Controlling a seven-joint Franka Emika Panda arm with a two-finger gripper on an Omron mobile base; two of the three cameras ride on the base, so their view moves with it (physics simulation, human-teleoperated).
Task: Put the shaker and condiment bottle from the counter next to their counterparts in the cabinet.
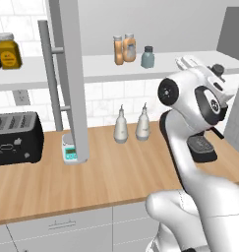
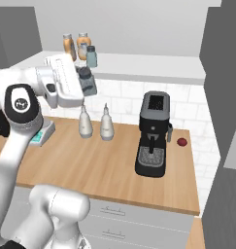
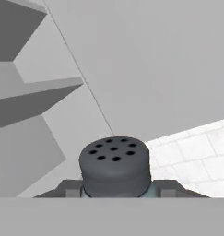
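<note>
You're carrying the shaker [image 2: 86,80] in the jaws, which are clamping its body just under the perforated dark cap [image 3: 114,165], up near the cabinet shelf [image 2: 139,65] edge. It's looking light, rigid and slick-sided, so you're best holding mid-body. On the shelf two orange bottles [image 1: 124,49] and the counterpart shaker [image 1: 147,57] are standing together. The finger pads are mostly hiding behind the cap; the arm is blocking the held shaker in the left view

In the hand view the shaker [image 3: 114,168] shows just its dark holed cap, its body cut off below, and the tool's tips [image 3: 72,190] barely peek out beside it.
</note>
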